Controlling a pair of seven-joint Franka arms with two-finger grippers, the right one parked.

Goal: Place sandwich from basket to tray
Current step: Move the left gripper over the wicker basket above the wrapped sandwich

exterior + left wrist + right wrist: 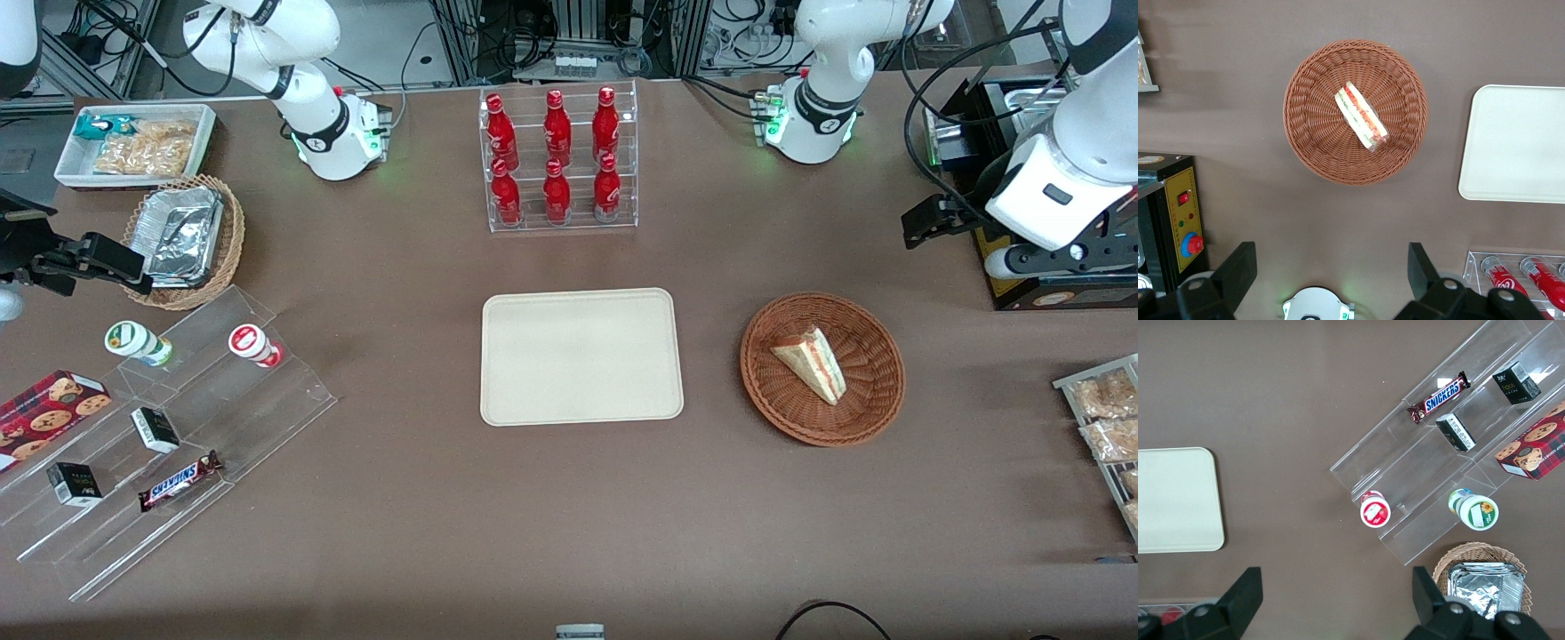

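The sandwich [811, 363] is a pale triangular wedge with red and green filling, lying in the round reddish-brown wicker basket [782, 418]. The cream tray [581, 356] lies flat and bare beside the basket, toward the parked arm's end. My left gripper [925, 222] hangs high above the table, farther from the front camera than the basket and toward the working arm's end. It is open and empty. The left wrist view looks down on the sandwich [1361, 117], the basket [1311, 133] and part of the tray [1518, 143], with the gripper [1331, 273] well apart from them.
A clear rack of red bottles [558, 160] stands farther from the front camera than the tray. A black control box [1022, 284] sits under the working arm. Snack bags [1107, 418] lie at the working arm's end. Acrylic steps [160, 427], a tan basket [229, 256] and a white bin [133, 142] lie at the parked arm's end.
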